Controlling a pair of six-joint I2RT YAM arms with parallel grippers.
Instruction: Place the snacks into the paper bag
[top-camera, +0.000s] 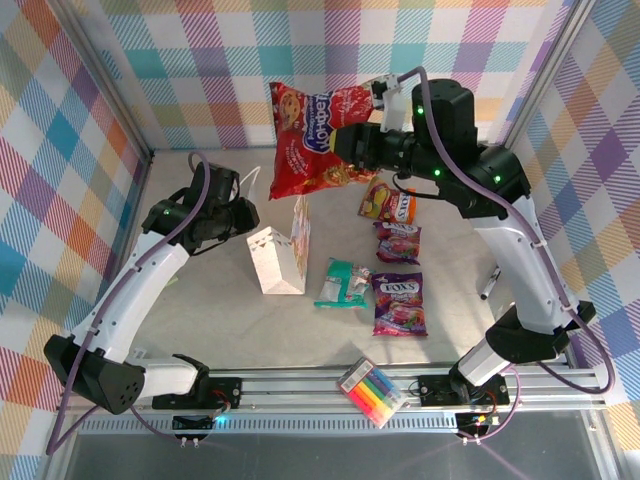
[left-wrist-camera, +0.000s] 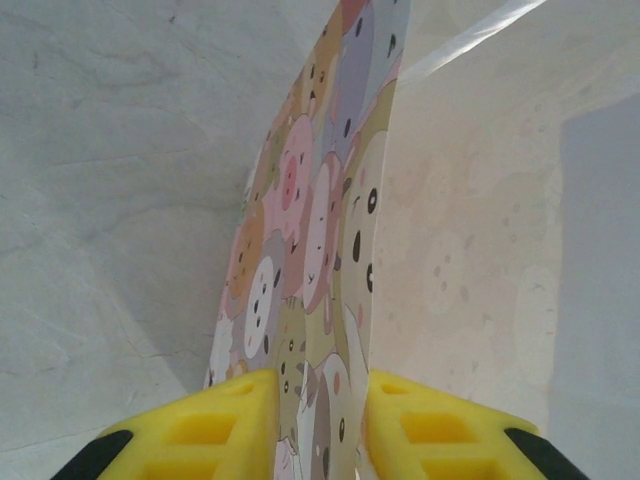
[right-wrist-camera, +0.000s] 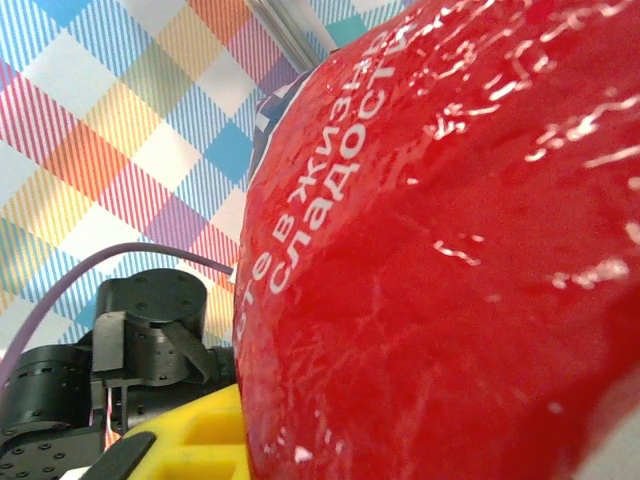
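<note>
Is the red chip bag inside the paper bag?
Out: the glossy red chip bag hangs from the right gripper, up near the white paper bag.

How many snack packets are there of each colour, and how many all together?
red chip bag: 1
teal packet: 1
purple candy bag: 1
small orange packet: 1
small magenta packet: 1
Total: 5 snack packets
</note>
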